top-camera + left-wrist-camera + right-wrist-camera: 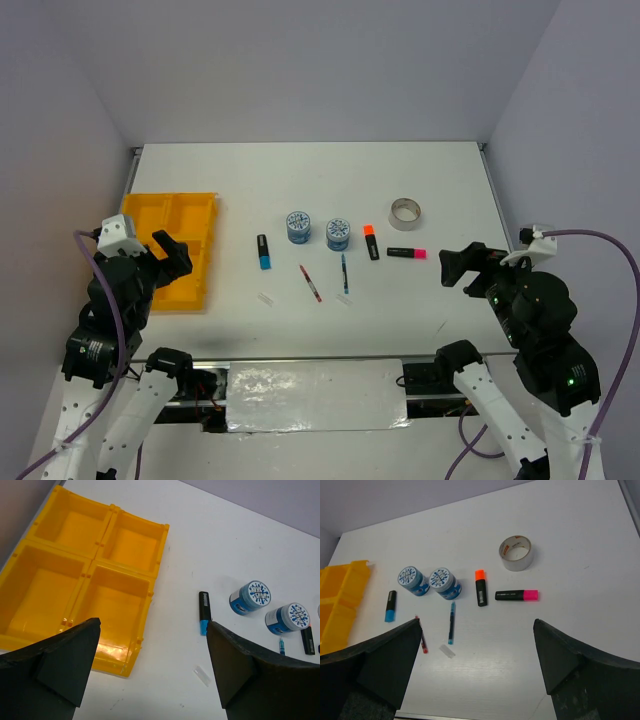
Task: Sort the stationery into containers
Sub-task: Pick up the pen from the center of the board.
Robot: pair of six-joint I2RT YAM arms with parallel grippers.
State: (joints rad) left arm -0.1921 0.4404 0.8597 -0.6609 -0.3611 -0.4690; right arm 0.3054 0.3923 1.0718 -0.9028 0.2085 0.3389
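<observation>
The yellow tray (188, 214) lies at the left, and its four compartments (125, 547) hold nothing. On the table to its right lie a blue-ended highlighter (263, 251), two blue-white jars (298, 226) (338, 233), an orange-ended highlighter (371, 242), a pink-ended highlighter (406, 253), a silvery tape ring (405, 212), a red pen (310, 283) and a blue pen (344, 272). My left gripper (171, 253) hovers open and empty over the tray. My right gripper (459, 268) is open and empty, right of the pink highlighter (477, 625).
Two small clear caps (266, 298) (344, 299) lie near the pens. The tray's edge shows at the left of the right wrist view (340, 605). Grey walls close the table at the back and sides.
</observation>
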